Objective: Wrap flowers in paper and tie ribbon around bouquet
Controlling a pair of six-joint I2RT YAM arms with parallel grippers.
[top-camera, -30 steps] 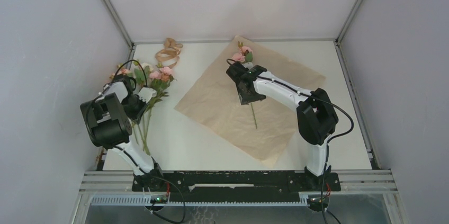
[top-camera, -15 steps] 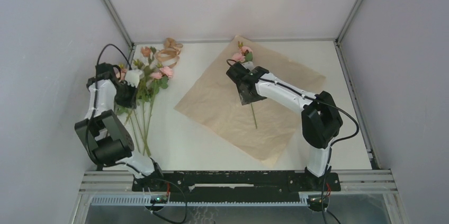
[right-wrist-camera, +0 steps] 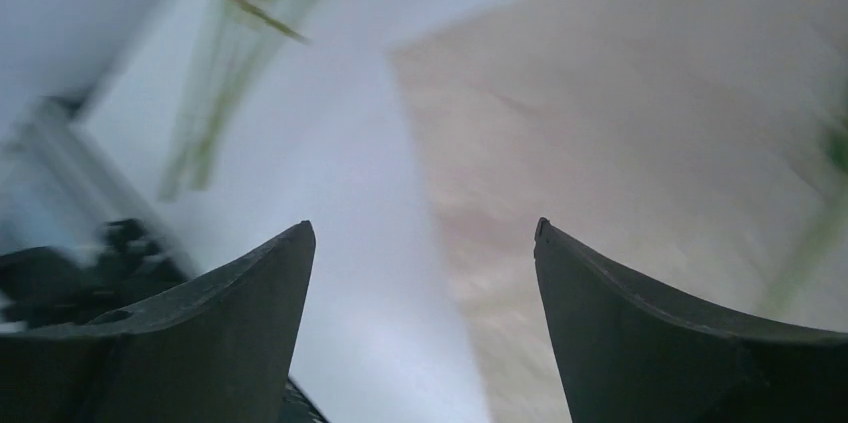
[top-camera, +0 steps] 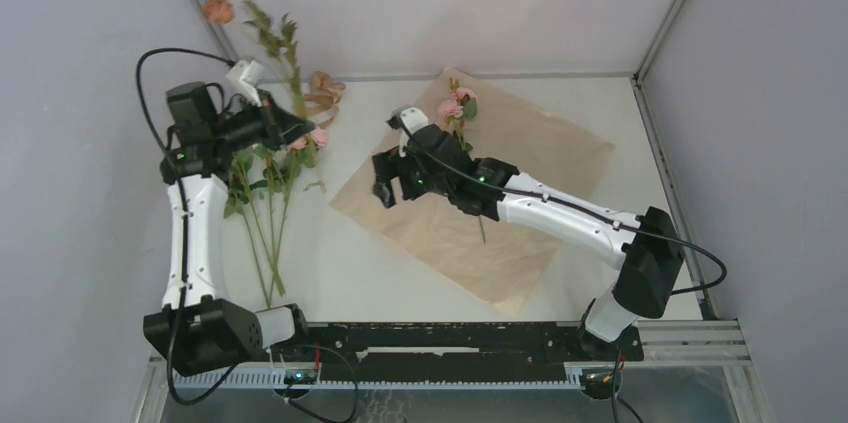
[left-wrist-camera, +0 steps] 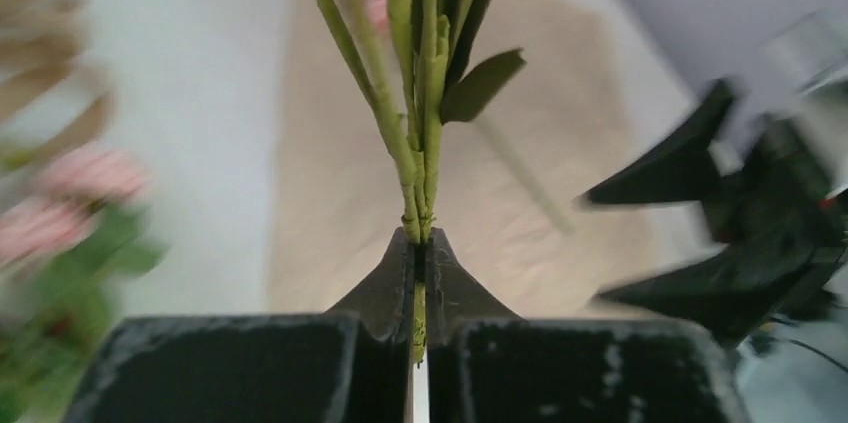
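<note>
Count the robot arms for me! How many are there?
2. The left arm, at the left, holds flowers up in the air. The right arm stretches over the brown paper. No other arm seems hidden.

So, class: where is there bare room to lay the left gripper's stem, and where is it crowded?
Free: bare table between the lying flowers and the paper's near-left edge; the paper left of its single stem. Crowded: far-left corner, with flowers, ribbon and left gripper.

Left tool (left-wrist-camera: 418,243) clamped tight, held high; right tool (right-wrist-camera: 425,231) spread wide.
</note>
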